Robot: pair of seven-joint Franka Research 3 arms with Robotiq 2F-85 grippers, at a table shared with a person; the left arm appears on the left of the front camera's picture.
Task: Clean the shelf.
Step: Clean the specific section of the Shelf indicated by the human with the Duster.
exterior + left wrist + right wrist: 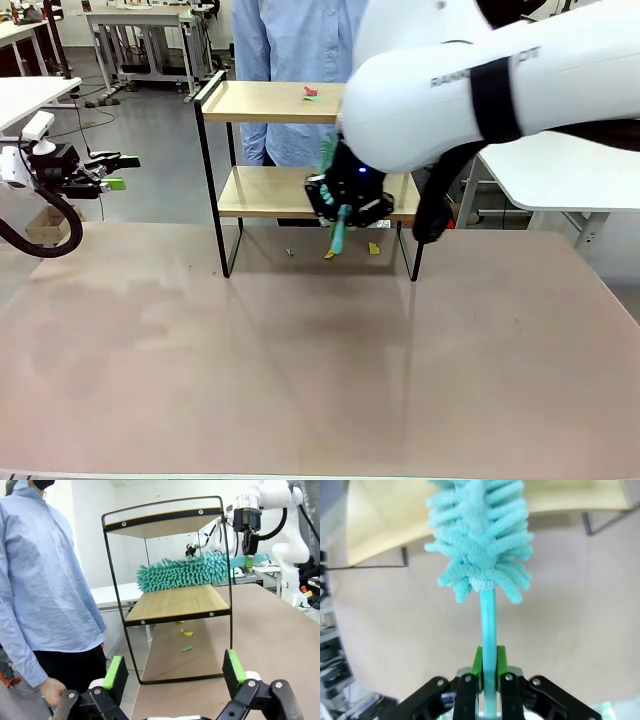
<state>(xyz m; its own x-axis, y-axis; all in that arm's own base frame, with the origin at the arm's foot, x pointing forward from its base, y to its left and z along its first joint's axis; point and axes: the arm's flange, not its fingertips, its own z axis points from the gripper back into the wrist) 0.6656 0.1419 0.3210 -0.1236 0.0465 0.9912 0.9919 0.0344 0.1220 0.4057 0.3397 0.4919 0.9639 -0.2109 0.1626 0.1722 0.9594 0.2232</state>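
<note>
Front view: the shelf (265, 101) stands at twelve o'clock on the table (320, 360), with a person (295, 40) right behind it; the right gripper (345, 200) hangs in front of the shelf's lower board (265, 192), toward its three o'clock end, with the teal handle of a duster (338, 236) sticking down out of it. In the right wrist view the green pads are pressed tight on that handle from both sides, no gap showing, and the fluffy head points up to twelve o'clock at the board; in the left wrist view the head lies over the lower board, inside the frame, though whether it touches the wood I cannot tell. The left gripper (118, 171) hovers off the table at nine o'clock, well apart from the shelf, fingers spread wide with nothing between them.

I judge the lower tier is being swept; yellow scraps (373, 248) and a green bit (290, 252) lie on the table just under the shelf, while a red and green scrap (311, 94) sits on the top board, about midway along it. The next move calls for drawing the duster clear of the frame, lifting it above the top board, and brushing that scrap off without knocking the raised end rail.
</note>
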